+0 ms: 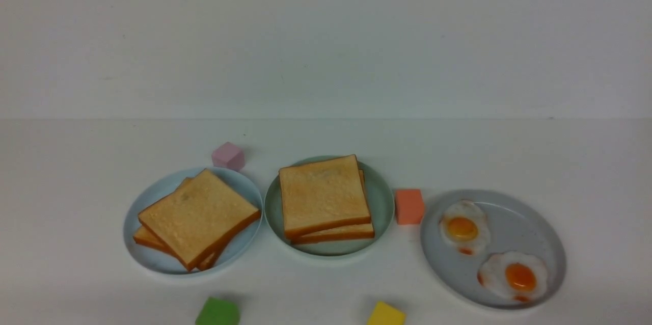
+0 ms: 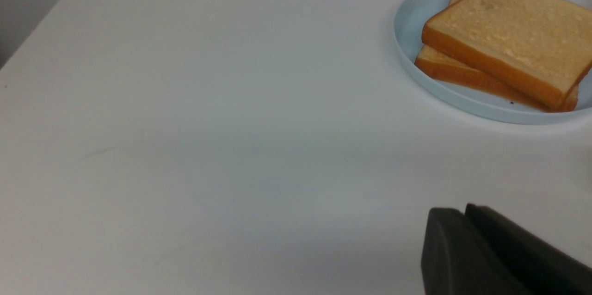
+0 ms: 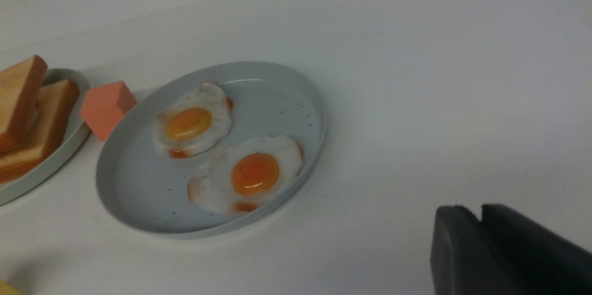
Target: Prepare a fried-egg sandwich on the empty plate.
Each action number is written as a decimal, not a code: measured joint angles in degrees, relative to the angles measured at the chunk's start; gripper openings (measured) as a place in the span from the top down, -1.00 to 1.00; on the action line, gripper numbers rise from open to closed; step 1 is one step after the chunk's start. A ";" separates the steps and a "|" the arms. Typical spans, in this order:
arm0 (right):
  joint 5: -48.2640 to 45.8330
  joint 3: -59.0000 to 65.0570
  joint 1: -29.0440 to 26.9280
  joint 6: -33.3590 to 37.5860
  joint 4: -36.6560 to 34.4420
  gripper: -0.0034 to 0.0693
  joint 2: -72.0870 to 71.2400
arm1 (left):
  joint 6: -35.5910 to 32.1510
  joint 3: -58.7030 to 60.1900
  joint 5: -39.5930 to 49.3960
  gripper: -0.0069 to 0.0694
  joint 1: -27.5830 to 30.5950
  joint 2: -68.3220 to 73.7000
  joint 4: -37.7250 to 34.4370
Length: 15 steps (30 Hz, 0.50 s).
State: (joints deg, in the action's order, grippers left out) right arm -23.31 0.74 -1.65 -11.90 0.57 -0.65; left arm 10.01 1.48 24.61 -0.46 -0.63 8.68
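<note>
The mint-green plate (image 1: 383, 208) in the middle carries two stacked toast slices (image 1: 323, 195). No egg shows between them; their edges also show in the right wrist view (image 3: 18, 96). Two fried eggs (image 1: 462, 228) (image 1: 515, 276) lie on the grey plate (image 1: 530, 223) at the right. My left gripper (image 2: 465, 209) is shut and empty over bare table, apart from the pale blue plate (image 2: 411, 22). My right gripper (image 3: 476, 209) is part open and empty over bare table, to the side of the grey plate (image 3: 277, 96). Neither gripper shows in the front view.
The pale blue plate (image 1: 153, 259) at the left holds a pile of plain toast (image 1: 198, 215). A pink block (image 1: 228, 156) sits behind it, an orange block (image 1: 409, 206) between the mint and grey plates, and green (image 1: 218, 312) and yellow (image 1: 386, 315) blocks at the front edge.
</note>
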 joint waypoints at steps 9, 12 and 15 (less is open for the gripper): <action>0.07 0.00 0.00 0.00 0.00 0.63 0.00 | 0.00 0.00 0.00 0.67 0.00 0.00 0.00; 0.07 0.04 0.00 0.00 0.00 0.63 0.00 | 0.00 0.00 0.00 0.66 0.00 0.00 0.00; 0.07 0.04 0.00 0.00 0.00 0.63 0.00 | 0.00 0.00 0.00 0.64 0.00 0.00 0.00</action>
State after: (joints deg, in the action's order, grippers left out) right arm -23.25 0.78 -1.65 -11.90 0.57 -0.65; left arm 10.01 1.48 24.61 -0.46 -0.63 8.68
